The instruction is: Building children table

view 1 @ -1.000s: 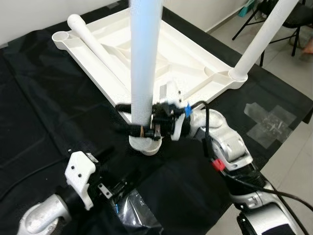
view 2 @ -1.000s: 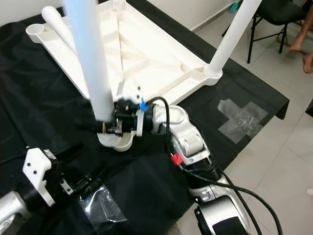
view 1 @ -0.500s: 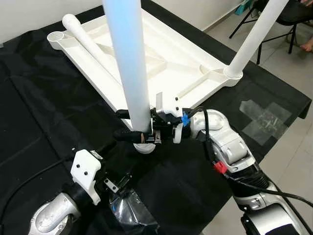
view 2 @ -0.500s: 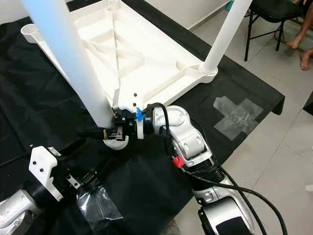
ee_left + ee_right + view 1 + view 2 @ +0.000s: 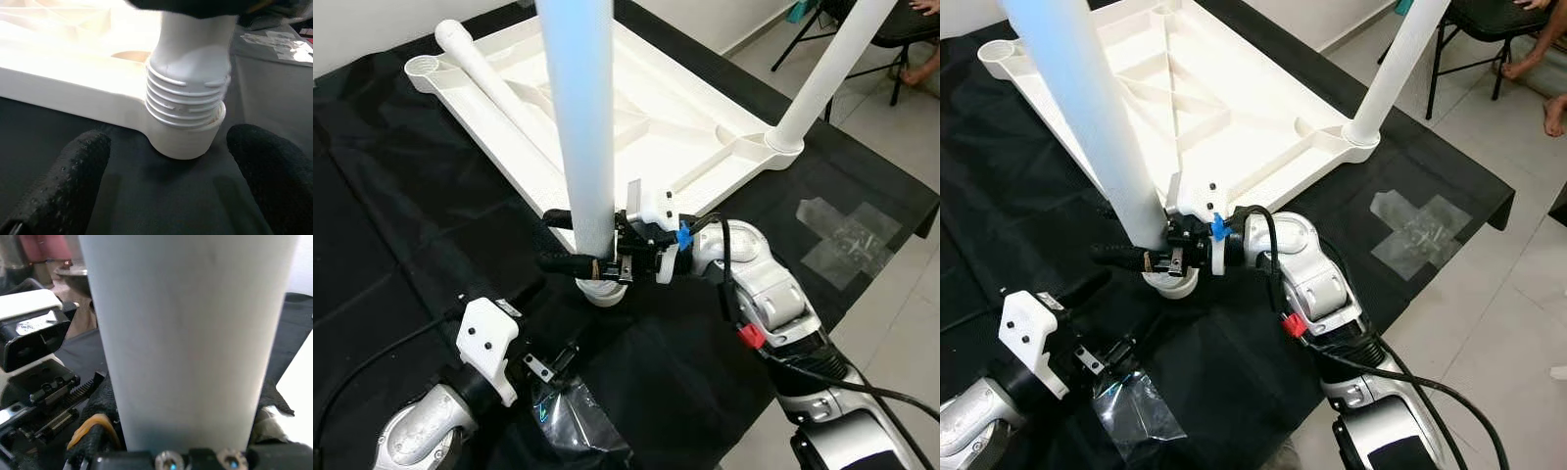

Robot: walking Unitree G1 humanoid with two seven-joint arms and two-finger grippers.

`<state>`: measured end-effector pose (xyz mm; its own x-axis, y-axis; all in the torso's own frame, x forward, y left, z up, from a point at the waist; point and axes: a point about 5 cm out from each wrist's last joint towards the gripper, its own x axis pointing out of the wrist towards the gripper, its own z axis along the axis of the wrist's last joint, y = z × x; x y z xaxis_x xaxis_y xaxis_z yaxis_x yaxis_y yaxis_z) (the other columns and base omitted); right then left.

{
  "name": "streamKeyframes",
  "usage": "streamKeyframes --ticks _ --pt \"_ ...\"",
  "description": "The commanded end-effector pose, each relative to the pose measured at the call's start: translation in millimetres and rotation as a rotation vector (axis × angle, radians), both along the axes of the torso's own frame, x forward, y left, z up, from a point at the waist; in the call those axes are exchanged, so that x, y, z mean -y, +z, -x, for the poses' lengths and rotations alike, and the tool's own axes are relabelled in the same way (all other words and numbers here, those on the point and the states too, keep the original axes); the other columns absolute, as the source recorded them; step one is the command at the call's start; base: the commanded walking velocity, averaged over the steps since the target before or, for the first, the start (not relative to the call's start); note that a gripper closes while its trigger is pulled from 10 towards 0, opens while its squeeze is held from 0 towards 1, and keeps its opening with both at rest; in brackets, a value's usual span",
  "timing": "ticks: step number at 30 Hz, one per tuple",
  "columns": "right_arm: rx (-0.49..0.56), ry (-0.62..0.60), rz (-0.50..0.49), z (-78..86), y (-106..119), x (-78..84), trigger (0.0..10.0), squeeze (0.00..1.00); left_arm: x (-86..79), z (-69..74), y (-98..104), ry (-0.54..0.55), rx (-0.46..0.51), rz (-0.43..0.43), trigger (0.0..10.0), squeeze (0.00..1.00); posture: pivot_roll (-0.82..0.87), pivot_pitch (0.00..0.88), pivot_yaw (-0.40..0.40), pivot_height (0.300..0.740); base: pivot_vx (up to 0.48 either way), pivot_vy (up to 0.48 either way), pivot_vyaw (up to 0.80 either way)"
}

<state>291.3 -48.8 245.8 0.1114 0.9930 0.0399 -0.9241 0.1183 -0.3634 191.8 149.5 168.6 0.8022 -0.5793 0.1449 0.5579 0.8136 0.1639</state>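
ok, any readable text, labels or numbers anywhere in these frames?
None readable.
Tabletop, upright leg: plain white, no markings.
Right gripper, clamped on that leg: blue tag and red connector on the arm, no legible print.
Left gripper: white mount, blank.
Clear bag: no print legible.

The table leg [image 5: 579, 117] has straightened upright over its socket [image 5: 603, 291]

White table leg [image 5: 578, 117] w/ ribbed white thread, btwn black fingers of right gripper [image 5: 570, 240]. White tabletop [image 5: 636, 117] behind. Black cloth [image 5: 391, 215] beneath. Left gripper [image 5: 161, 196]: black, pebbled fingers.
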Motion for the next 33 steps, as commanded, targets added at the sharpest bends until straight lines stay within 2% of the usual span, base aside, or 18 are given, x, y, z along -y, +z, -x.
streamKeyframes --ticks 1,12,17,19,22,23,24,25,27,29,31,32,33 --pt "-0.043 0.017 0.013 4.4 -9.8 -1.8 10.0 0.0 1.9 3.4 -0.9 -0.005 -0.001 -0.003 10.0 0.0 0.0 0.34 -0.048 0.74 0.0 0.0 0.0" --pt "-0.076 0.035 0.005 12.2 -14.5 6.1 10.0 0.0 1.6 2.2 -0.7 -0.002 -0.001 -0.004 10.0 0.0 0.0 0.346 -0.042 0.74 0.0 0.0 0.0" --pt "-0.084 0.03 0.007 3.4 -10.8 19.3 10.0 0.0 2.1 2.1 -0.5 -0.004 -0.001 -0.005 10.0 0.0 0.01 0.347 -0.04 0.74 0.0 0.0 0.0" --pt "-0.095 0.041 -0.003 -7.1 -2.1 29.4 10.0 0.0 2.2 2.4 -0.1 -0.004 -0.001 -0.004 10.0 0.0 0.02 0.355 -0.033 0.74 0.0 0.0 0.0" --pt "-0.094 0.063 -0.012 -13.5 6.9 33.9 10.0 0.0 2.3 2.8 0.3 -0.006 -0.002 -0.004 10.0 0.0 0.02 0.358 -0.031 0.74 0.0 0.0 0.0" --pt "-0.097 0.187 -0.038 -21.0 34.0 38.1 10.0 0.0 2.8 3.8 1.1 -0.01 -0.004 -0.004 10.0 0.0 0.03 0.371 -0.029 0.74 0.0 0.0 0.0" --pt "-0.097 0.187 -0.038 -21.0 34.0 38.1 10.0 0.0 2.8 3.8 1.1 -0.01 -0.004 -0.004 10.0 0.0 0.03 0.371 -0.029 0.74 0.0 0.0 0.0" --pt "-0.096 0.237 -0.043 -21.9 43.8 38.7 10.0 0.0 3.1 4.3 1.4 -0.012 -0.005 -0.004 10.0 0.0 0.03 0.373 -0.027 0.74 0.0 0.0 0.0" --pt "-0.096 0.237 -0.043 -21.9 43.8 38.7 10.0 0.0 3.1 4.3 1.4 -0.012 -0.005 -0.004 10.0 0.0 0.03 0.373 -0.027 0.74 0.0 0.0 0.0" --pt "-0.071 0.353 0.032 -21.9 54.9 36.7 10.0 0.0 3.6 5.9 2.9 -0.015 -0.007 -0.003 10.0 0.0 0.04 0.39 -0.028 0.74 0.0 0.0 0.0" --pt "-0.071 0.353 0.032 -21.9 54.9 36.7 10.0 0.0 3.6 5.9 2.9 -0.015 -0.007 -0.003 10.0 0.0 0.04 0.39 -0.028 0.74 0.0 0.0 0.0" --pt "-0.053 0.397 0.083 -22.1 56.0 34.3 10.0 0.0 3.7 6.9 3.7 -0.014 -0.008 -0.002 10.0 0.0 0.04 0.4 -0.027 0.74 0.0 0.0 0.0" --pt "-0.053 0.397 0.083 -22.1 56.0 34.3 10.0 0.0 3.7 6.9 3.7 -0.014 -0.008 -0.002 10.0 0.0 0.04 0.4 -0.027 0.74 0.0 0.0 0.0"
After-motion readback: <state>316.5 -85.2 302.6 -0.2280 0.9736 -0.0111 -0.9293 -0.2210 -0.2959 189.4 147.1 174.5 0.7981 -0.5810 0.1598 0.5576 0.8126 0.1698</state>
